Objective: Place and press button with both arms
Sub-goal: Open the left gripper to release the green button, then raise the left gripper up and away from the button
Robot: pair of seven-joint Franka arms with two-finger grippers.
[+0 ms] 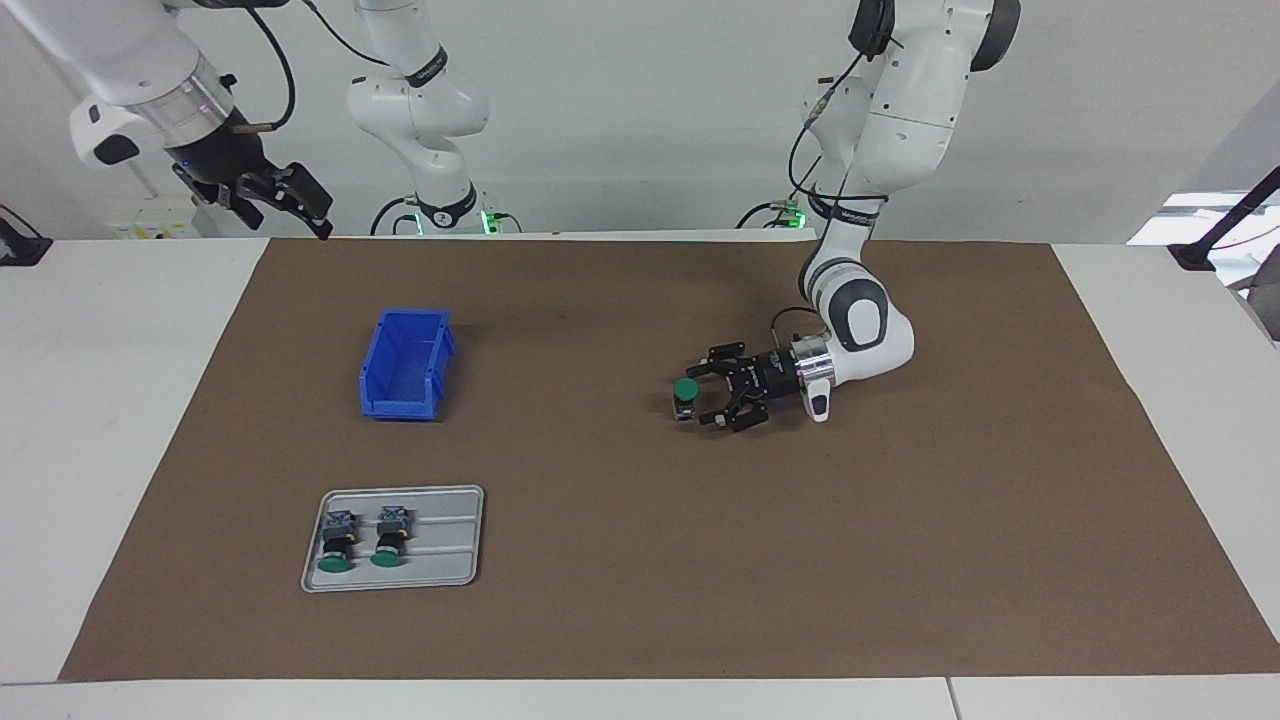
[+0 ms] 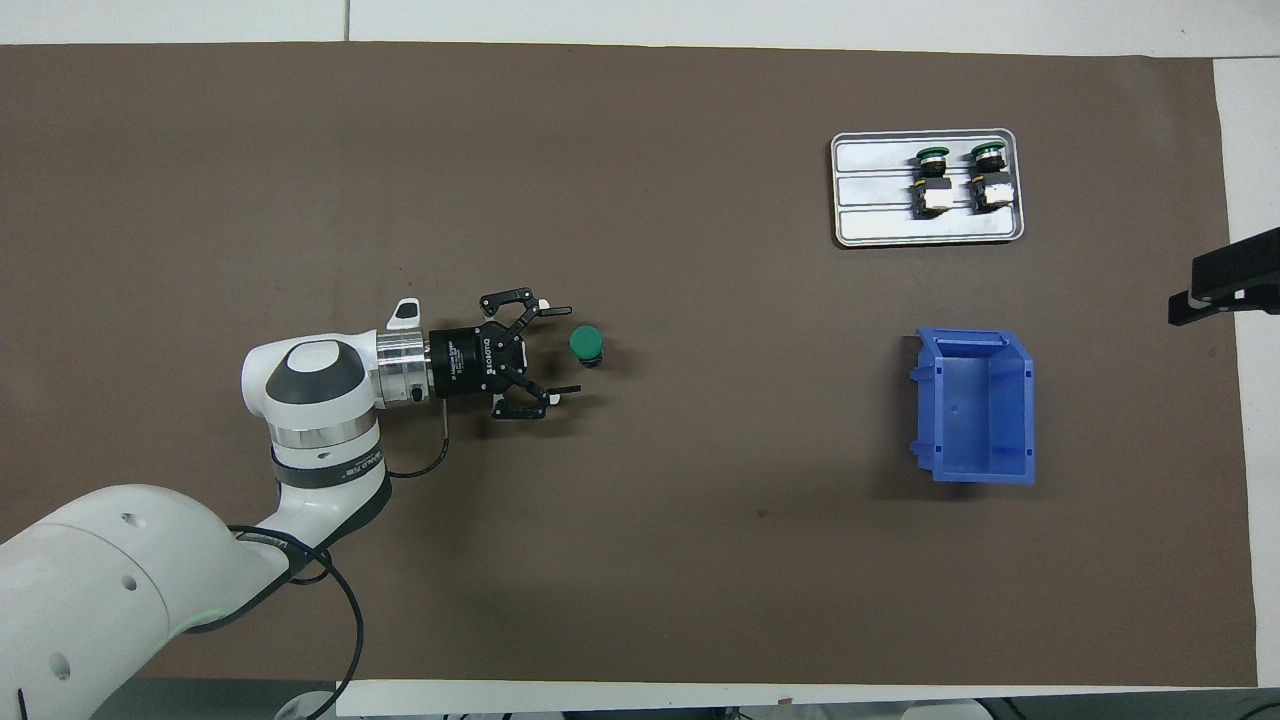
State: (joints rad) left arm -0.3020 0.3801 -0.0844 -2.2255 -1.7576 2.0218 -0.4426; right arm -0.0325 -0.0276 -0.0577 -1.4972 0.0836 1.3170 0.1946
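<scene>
A button [image 1: 685, 392] [image 2: 586, 344] with a green cap stands upright on the brown mat [image 1: 900, 520], near the middle of the table. My left gripper [image 1: 703, 397] [image 2: 568, 350] lies low and level beside it, toward the left arm's end. It is open, its fingertips [image 2: 560, 311] spread on either side of the button and clear of it. My right gripper [image 1: 285, 205] [image 2: 1225, 275] hangs open and holds nothing, raised above the middle of the mat's edge at the right arm's end, where that arm waits.
A grey tray [image 1: 450, 540] [image 2: 900, 225] holds two more green-capped buttons [image 1: 333, 548] [image 2: 930, 175] lying on their sides. A blue bin [image 1: 405, 362] [image 2: 975, 405] stands nearer to the robots than the tray, its inside bare.
</scene>
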